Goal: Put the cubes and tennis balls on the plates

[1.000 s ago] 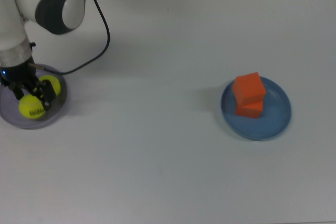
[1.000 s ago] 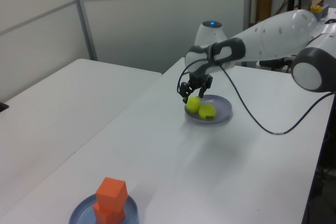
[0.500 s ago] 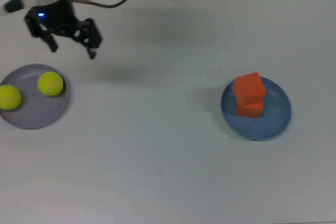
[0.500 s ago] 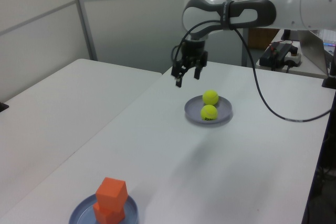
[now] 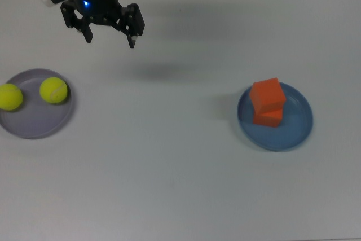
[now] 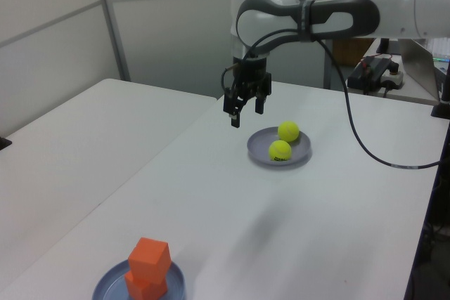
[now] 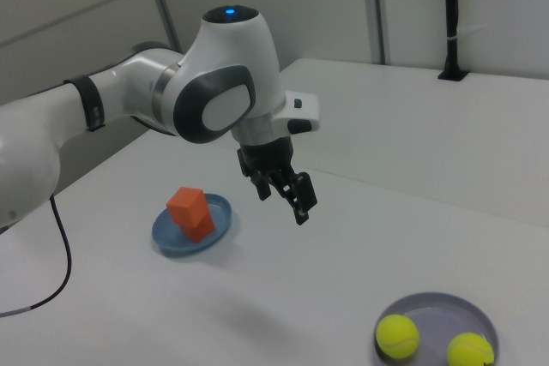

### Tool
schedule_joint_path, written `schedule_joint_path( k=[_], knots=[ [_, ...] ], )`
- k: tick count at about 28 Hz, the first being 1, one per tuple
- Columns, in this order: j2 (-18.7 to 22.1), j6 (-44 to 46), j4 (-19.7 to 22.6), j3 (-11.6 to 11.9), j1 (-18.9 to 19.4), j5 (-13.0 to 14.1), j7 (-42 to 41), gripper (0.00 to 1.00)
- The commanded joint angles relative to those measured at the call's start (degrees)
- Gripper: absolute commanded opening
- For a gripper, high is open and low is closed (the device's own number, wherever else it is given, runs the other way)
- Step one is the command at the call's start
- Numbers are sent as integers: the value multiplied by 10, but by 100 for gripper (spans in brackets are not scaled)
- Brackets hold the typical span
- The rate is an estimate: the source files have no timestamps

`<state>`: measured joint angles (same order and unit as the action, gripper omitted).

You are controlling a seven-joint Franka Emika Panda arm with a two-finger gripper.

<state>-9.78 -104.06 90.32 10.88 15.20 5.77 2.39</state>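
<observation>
Two orange cubes sit stacked, the upper cube (image 5: pixel 267 94) on the lower cube (image 5: pixel 268 117), on the blue plate (image 5: pixel 294 132) at the top view's right. Both tennis balls lie apart on the lavender plate (image 5: pixel 39 127) at the top view's left: one ball (image 5: pixel 53 90) near its right rim, the other ball (image 5: pixel 10 96) at its left rim. My gripper (image 5: pixel 110 40) hangs open and empty above the table, up and to the right of the lavender plate. In the left view the gripper (image 6: pixel 243 115) is raised beside the lavender plate (image 6: pixel 256 154). In the right view the gripper (image 7: pixel 282 205) hangs between the cubes (image 7: pixel 190 211) and the balls (image 7: pixel 396 335).
A black cable (image 6: pixel 351 128) trails from the arm over the table behind the lavender plate. A second white table (image 6: pixel 77 138) adjoins at the left view's left. A black pole (image 7: pixel 449 19) stands at the far table edge in the right view.
My gripper let go of a tennis ball on the lavender plate, rose, and moved to the top view's right. That ball rolled to the plate's left rim.
</observation>
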Motion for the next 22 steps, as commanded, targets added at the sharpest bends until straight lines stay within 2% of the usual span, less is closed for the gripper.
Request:
schedule_joint_path(
  k=[1, 4, 22],
  knots=[
    [31, 10, 29, -7, -2, -8, 2, 100],
    [41, 9, 38, -16, -2, -8, 2, 100],
    [41, 4, 40, -17, -2, -9, 7, 100]
  ],
)
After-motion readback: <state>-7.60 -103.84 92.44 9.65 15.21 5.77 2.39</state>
